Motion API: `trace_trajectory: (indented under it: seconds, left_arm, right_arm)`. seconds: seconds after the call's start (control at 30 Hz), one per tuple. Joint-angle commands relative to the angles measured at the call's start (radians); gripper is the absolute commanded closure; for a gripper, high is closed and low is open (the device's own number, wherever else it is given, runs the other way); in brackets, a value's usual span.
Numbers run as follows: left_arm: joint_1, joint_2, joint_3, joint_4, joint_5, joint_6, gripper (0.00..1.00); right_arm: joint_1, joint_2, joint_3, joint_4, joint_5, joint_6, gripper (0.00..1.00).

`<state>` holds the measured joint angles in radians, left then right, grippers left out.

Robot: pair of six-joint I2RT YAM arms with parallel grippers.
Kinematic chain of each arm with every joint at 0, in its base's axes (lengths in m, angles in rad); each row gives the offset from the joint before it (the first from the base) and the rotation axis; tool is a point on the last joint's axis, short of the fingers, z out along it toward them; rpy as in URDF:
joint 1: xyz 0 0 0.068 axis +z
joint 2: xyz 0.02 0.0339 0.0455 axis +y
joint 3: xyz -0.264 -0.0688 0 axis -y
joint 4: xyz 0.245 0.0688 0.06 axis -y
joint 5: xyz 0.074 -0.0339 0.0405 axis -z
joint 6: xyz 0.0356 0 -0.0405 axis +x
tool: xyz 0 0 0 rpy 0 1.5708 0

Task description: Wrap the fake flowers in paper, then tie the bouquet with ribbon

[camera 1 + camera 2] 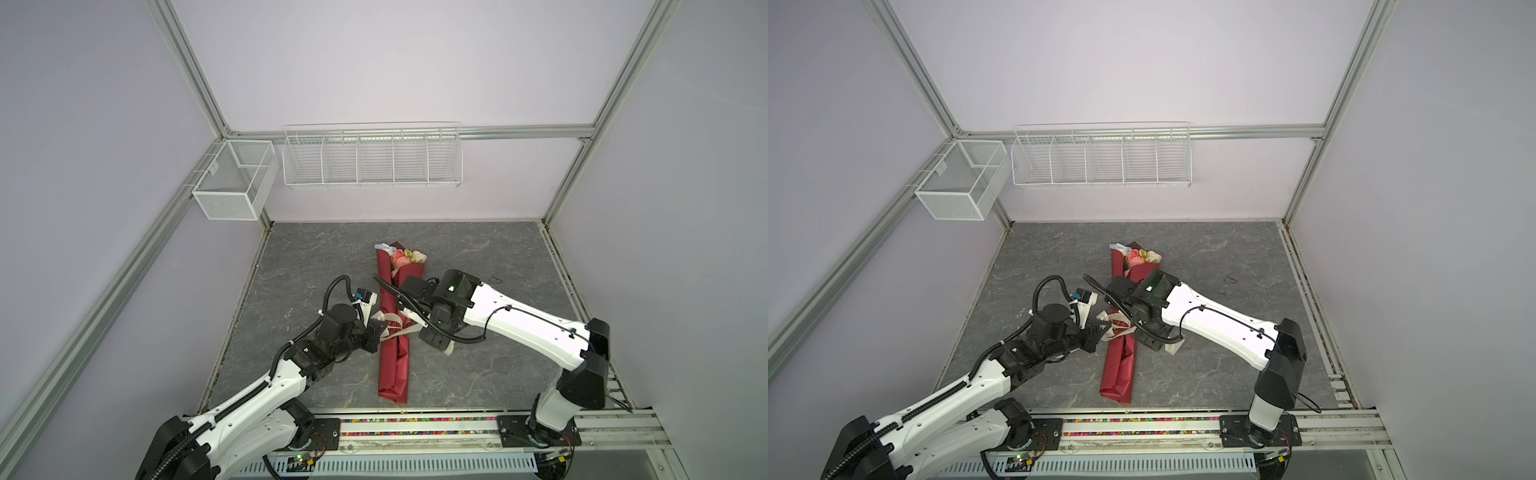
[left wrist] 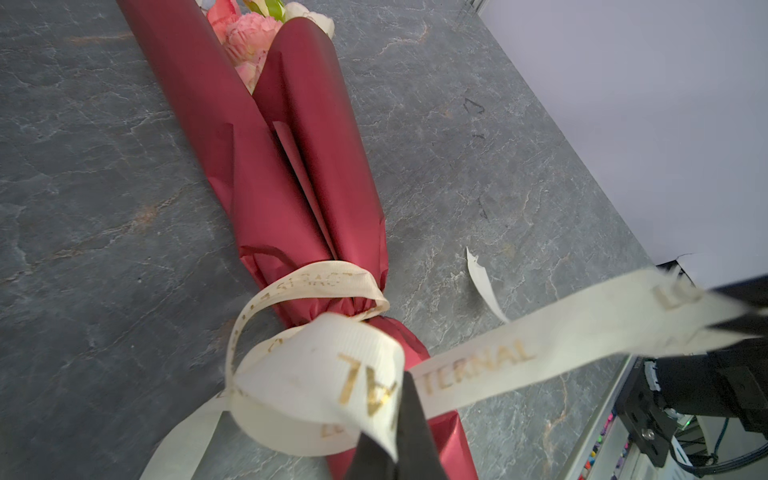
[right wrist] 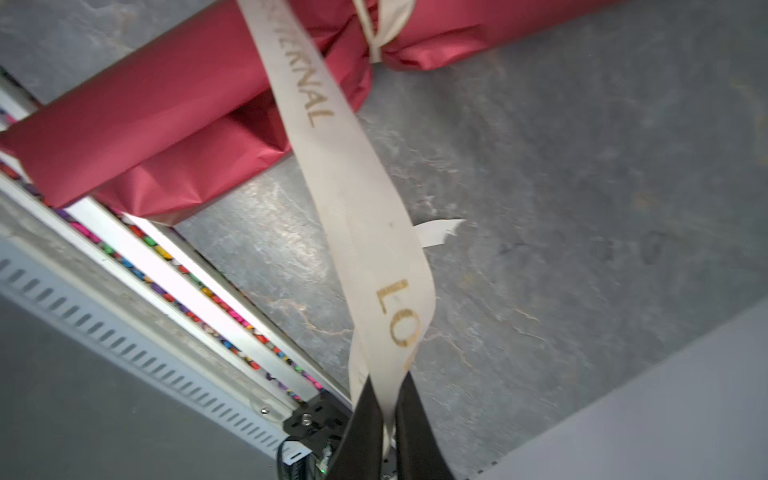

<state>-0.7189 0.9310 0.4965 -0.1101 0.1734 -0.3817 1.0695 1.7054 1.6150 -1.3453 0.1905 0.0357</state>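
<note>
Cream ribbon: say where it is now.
In both top views the cream ribbon wraps the bouquet of fake flowers at mid-table, its tails pinched by the left gripper and right gripper.

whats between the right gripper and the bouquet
The cream ribbon, pinched in the right gripper, spans the gap to its loop around the bouquet; beneath it is grey tabletop. The right wrist view shows this.

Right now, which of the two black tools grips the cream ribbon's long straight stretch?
The right tool: the cream gold-printed ribbon runs straight from the dark-red paper-wrapped bouquet into it. The left tool grips a curled loop instead.
</note>
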Motion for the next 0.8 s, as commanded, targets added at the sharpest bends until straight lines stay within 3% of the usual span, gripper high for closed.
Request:
trace_trajectory:
  seconds: [0.0, 0.13, 0.27, 0.43, 0.57, 0.77]
  left_arm:
    - [0.004, -0.019, -0.029, 0.025, 0.004, -0.037, 1.00]
    - [0.004, -0.052, -0.084, 0.043, -0.014, -0.104, 1.00]
    - [0.004, -0.103, -0.145, 0.062, -0.015, -0.169, 1.00]
    - [0.004, -0.171, -0.194, 0.050, -0.031, -0.232, 1.00]
    - [0.004, -0.229, -0.235, 0.054, -0.064, -0.270, 1.00]
    - [0.004, -0.230, -0.236, 0.043, -0.082, -0.274, 1.00]
  right_arm:
    - [-0.001, -0.026, -0.111, 0.190, -0.199, -0.014, 0.88]
    - [-0.035, -0.027, -0.160, 0.206, -0.037, 0.014, 0.91]
    - [-0.069, -0.081, -0.238, 0.276, -0.035, 0.022, 0.91]
    - [-0.099, -0.149, -0.299, 0.305, 0.080, 0.094, 0.94]
    - [-0.109, -0.231, -0.342, 0.343, 0.019, 0.086, 0.94]
    - [-0.116, -0.242, -0.357, 0.293, 0.124, 0.113, 0.94]
